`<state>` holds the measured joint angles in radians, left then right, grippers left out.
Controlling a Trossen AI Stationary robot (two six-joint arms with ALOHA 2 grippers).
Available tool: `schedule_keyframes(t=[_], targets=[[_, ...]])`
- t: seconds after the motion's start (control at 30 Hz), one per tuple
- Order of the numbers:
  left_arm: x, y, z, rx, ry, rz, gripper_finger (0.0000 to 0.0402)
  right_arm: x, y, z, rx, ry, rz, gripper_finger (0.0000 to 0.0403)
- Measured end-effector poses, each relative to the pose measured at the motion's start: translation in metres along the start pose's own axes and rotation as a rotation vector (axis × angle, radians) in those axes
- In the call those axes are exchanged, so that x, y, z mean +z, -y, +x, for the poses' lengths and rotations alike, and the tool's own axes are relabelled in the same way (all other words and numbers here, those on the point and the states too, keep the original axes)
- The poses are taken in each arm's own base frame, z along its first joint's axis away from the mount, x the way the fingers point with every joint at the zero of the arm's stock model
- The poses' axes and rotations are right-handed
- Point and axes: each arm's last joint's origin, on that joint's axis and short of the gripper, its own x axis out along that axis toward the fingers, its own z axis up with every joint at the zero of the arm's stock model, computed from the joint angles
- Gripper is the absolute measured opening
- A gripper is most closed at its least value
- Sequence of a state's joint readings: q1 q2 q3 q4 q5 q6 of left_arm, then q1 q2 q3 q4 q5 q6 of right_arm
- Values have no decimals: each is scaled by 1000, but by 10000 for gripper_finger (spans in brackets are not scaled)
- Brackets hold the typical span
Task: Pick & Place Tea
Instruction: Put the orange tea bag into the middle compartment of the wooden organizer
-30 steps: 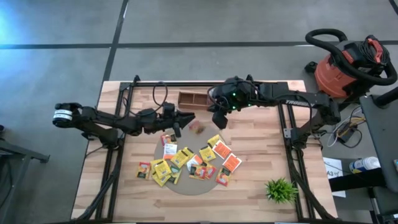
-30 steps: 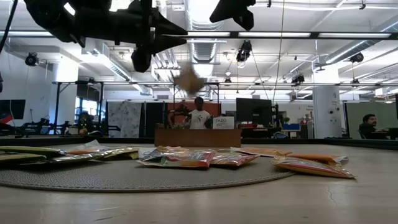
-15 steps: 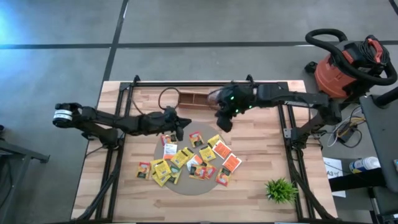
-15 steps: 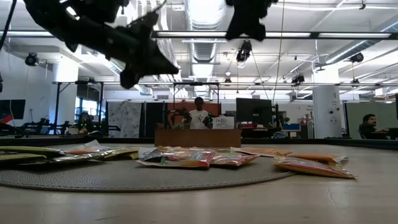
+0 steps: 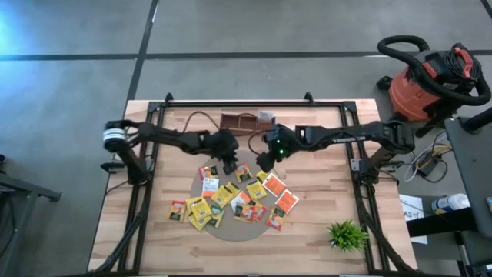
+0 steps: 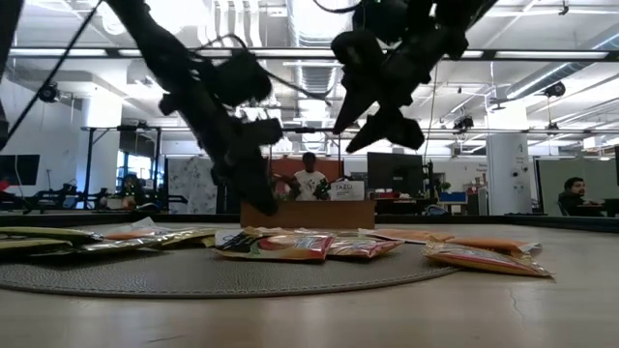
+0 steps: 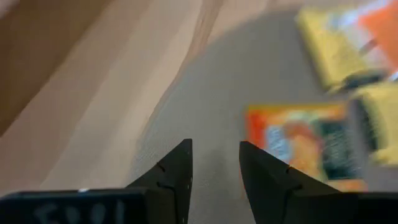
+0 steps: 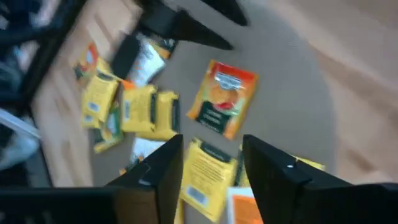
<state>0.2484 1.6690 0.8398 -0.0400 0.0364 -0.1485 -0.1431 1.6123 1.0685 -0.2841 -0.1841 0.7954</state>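
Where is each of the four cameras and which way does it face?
High: overhead, straight down on table, both arms.
Low: tabletop height, level across the mat toward the room; arms overhead.
Left wrist: down past left gripper at an orange packet.
Right wrist: past right gripper at that same orange packet.

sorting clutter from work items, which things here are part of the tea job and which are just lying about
Part of the job:
tea packets on the grey mat
wooden tray
left end effector, right end effector, both over the pile

Just lying about:
green plant
red shop vacuum, off the table
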Motion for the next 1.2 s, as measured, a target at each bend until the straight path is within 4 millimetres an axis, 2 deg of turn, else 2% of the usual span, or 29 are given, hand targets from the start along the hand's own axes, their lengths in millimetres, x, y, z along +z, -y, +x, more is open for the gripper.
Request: schedule_keyframes(t=[0.17,0.37,0.67,0.9,1.2], targets=[[6,-2,15,-80,-74,0,126,-12,-2,7,51,10,88,175],[3,1,16,-176,-120,-28,126,-28,-7,22,67,-25,109,170],[0,4,15,-225,-156,-64,126,-27,-6,80,87,-118,113,143],[-1,4,14,-240,-168,-82,126,-26,-3,114,77,-196,102,130],[1,6,-2,-248,-184,-61,126,-33,7,120,13,-239,80,128]])
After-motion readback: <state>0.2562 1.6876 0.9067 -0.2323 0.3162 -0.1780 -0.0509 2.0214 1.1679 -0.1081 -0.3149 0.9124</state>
